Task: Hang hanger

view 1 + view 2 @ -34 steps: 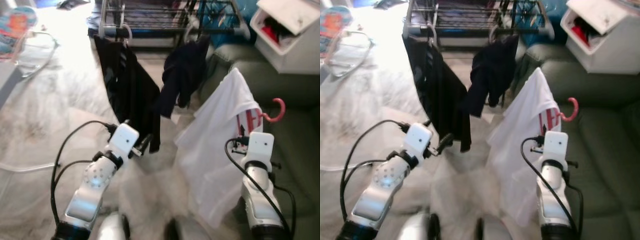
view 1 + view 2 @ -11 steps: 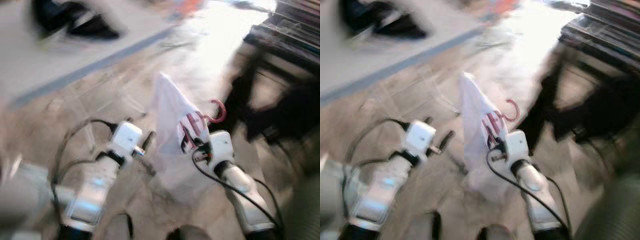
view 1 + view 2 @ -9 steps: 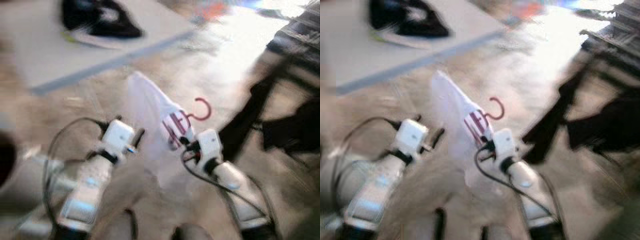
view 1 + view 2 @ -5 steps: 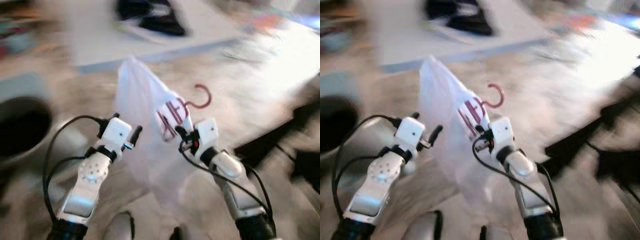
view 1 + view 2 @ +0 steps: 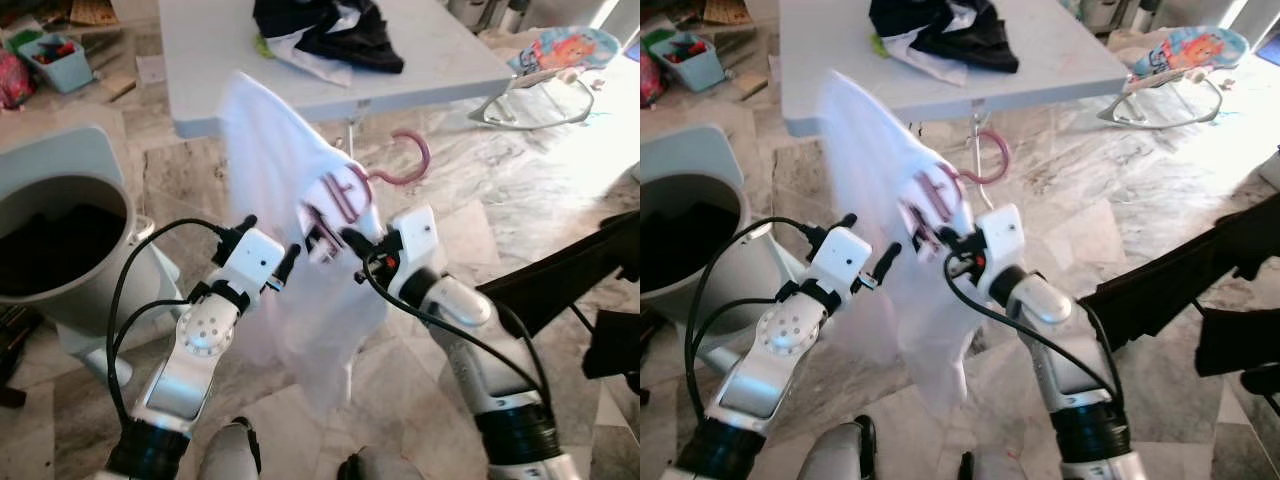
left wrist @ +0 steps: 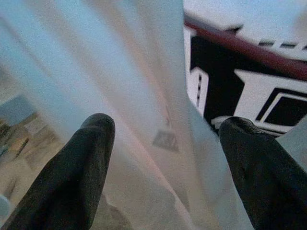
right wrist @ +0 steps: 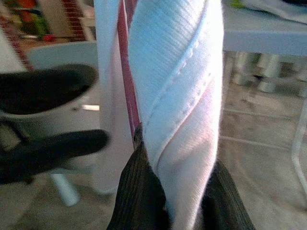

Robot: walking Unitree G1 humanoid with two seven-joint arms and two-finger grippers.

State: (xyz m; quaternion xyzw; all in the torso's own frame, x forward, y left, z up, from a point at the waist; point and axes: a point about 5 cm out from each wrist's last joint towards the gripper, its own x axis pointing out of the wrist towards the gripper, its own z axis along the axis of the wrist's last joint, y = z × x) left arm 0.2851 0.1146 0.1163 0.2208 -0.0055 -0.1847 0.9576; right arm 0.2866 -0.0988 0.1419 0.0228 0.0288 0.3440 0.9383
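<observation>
While carried in front of the robot, with no drying rail identifiable in view: status as follows.

Hanger: pink plastic hanger (image 5: pixel 400 165), hook pointing to the right, held up in front of the grey folding table (image 5: pixel 200 60) and level with its front edge.

Garment: white T-shirt (image 5: pixel 290 260) with black print draped over the hanger, hem hanging free toward the marble floor (image 5: pixel 450 190).

Right gripper (image 5: pixel 335 238): fingers clamped on the hanger and the shirt collar, seen in the right wrist view as ribbed collar fabric (image 7: pixel 177 96) pinched between the pads (image 7: pixel 139 191).

Left gripper (image 5: pixel 270 255): fingers spread apart, holding nothing, thin shirt fabric (image 6: pixel 144 120) lying between them, near the shirt's tub-side edge.

Nearby items: dark clothes pile (image 5: pixel 325 30) on the table top; grey laundry tub (image 5: pixel 60 240) beside the table, to the robot's left; dark garment (image 5: pixel 560 280) hanging at the robot's right, well apart from the table.

Step in hand (judged): transport of the loaded hanger; hanging not yet done.

Risk 1: shirt slipping off the hanger shoulder, caused by swinging during a turn or by a one-point grip.

Risk 2: snagging of the free hem on the table leg or tub rim, caused by passing too near.

Risk 3: hook missing the rail, caused by hanger rotation within the clamp.

Risk 4: left fingers catching the fabric and dragging it, caused by closing unintentionally.
</observation>
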